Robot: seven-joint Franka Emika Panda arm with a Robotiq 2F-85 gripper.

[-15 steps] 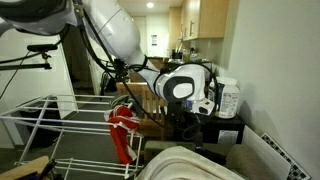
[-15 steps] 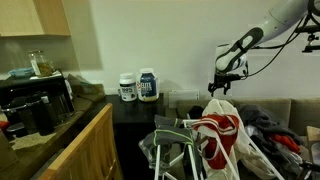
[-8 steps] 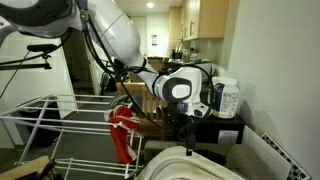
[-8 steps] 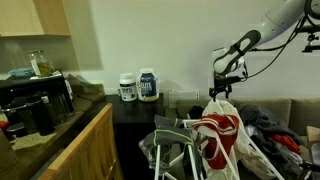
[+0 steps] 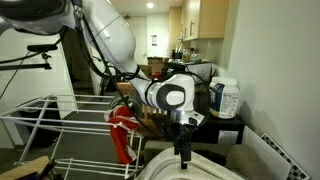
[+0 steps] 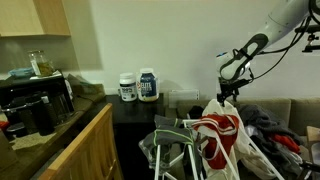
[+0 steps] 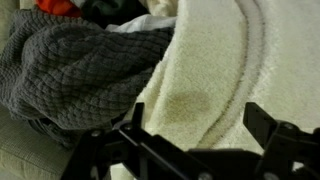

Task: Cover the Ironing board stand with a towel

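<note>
While the tool (image 7: 195,122) hovers spread, the cream towel (image 7: 215,60) runs lengthwise top-to-bottom.

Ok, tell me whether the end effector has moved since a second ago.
Yes: the end effector dropped, away from the white plastic jugs, toward the cream fluffy towel.

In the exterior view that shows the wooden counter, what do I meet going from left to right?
Black appliance → shorter white tub → taller white tub → red and white cloth → pile of clothes.
</note>
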